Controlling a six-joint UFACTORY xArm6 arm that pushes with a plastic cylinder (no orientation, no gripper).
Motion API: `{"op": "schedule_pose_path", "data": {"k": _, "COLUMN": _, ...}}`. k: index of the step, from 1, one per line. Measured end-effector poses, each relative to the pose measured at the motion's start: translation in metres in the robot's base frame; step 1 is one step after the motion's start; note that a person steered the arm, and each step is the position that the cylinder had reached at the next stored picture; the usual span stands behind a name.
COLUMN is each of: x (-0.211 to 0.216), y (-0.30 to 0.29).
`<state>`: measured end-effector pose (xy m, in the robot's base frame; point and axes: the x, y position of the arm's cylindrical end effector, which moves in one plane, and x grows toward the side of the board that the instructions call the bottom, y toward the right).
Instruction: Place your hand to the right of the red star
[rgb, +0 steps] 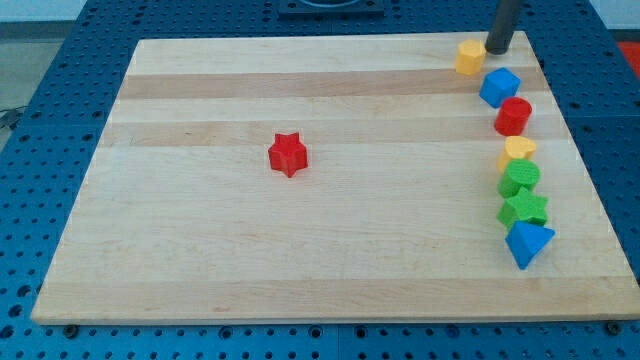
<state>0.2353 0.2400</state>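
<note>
Up at the view's top right corner of the wooden board (200, 280), my tip (497, 50) sits just beside the yellow block (468, 57), on its right; whether they touch you cannot tell. It is a bare rod with no jaws, so there is nothing to open or close and it grips nothing.

Your target, the red star (288, 154), lies alone near the middle of the board, well apart from my tip and from every other block. The spot to its right is bare wood.

The likely trouble sits close to the tip. If you steer straight toward the view's left, the rod would probably shove the yellow block along with it. If you drop toward the view's bottom first, you risk clipping the blue block (500, 87) or the red cylinder (513, 116) below it. Arriving too fast from the right could also nudge the star itself.

Farther down the right side runs a column: a yellow heart-like block (518, 150), two green blocks (520, 178) (525, 208), then a blue triangular block (527, 243). None of these stands between the tip and the star.
</note>
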Motion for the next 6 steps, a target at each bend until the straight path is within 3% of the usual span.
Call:
{"op": "schedule_pose_path", "data": {"k": 2, "x": 0.048, "y": -0.049}}
{"op": "schedule_pose_path", "data": {"k": 4, "x": 0.142, "y": -0.077}}
{"op": "schedule_pose_path", "data": {"k": 5, "x": 0.137, "y": -0.064}}
{"op": "schedule_pose_path", "data": {"k": 6, "x": 0.166, "y": -0.128}}
